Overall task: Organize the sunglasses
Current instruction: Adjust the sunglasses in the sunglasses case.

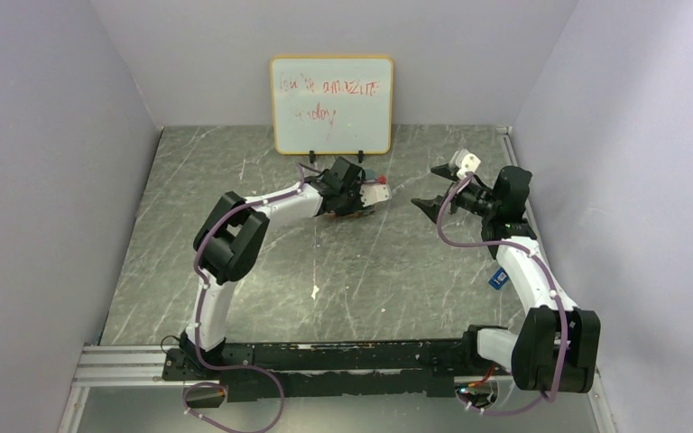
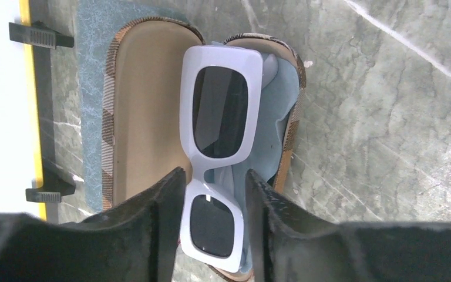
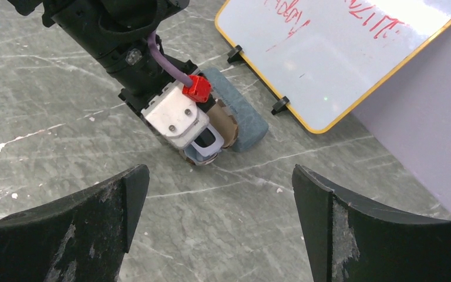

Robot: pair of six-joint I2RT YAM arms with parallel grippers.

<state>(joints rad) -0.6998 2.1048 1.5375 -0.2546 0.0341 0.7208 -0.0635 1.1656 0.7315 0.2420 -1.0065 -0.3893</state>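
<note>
The sunglasses (image 2: 217, 117), a chunky white pair with dark lenses, lie on a light-blue cloth (image 2: 270, 117) inside an open plaid case (image 2: 147, 117). My left gripper (image 2: 214, 173) straddles one lens end. Its left finger touches the frame, and only a sliver of cloth shows beside the right finger. In the right wrist view the sunglasses (image 3: 208, 144) peek out under the left gripper's head. In the top view the left gripper (image 1: 361, 200) sits over the case near the whiteboard. My right gripper (image 1: 429, 203) (image 3: 217, 170) hovers wide open to the right, holding nothing.
A whiteboard (image 1: 331, 104) stands on feet at the back, just behind the case. A grey-blue oblong case (image 3: 241, 114) lies between the plaid case and the board. A small blue item (image 1: 498, 278) rests by the right arm.
</note>
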